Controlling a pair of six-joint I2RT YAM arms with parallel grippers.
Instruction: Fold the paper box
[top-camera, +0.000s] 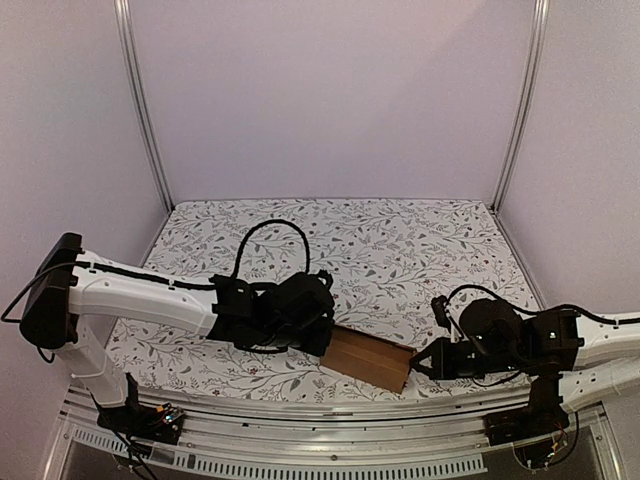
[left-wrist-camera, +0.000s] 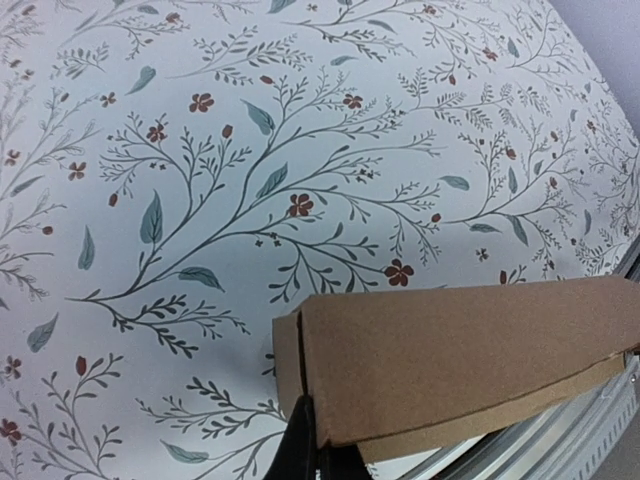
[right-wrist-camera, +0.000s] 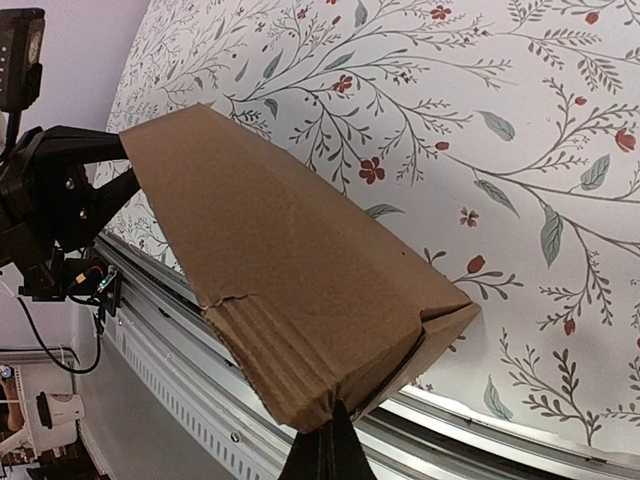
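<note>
Brown cardboard, long folded paper box (top-camera: 368, 358) being held at near edge of floral-print table (top-camera: 400, 240), left gripper (top-camera: 322, 345) clamping one end, right gripper (top-camera: 425, 362) clamping other. Reckon they're needing matched, untwisted moves, else crease risking tearing.

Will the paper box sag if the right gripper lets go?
Probably not bend: the paper box looks folded, corrugated, likely stiff and light. But the left gripper pinches only one end edge, so it may pivot downward.
</note>
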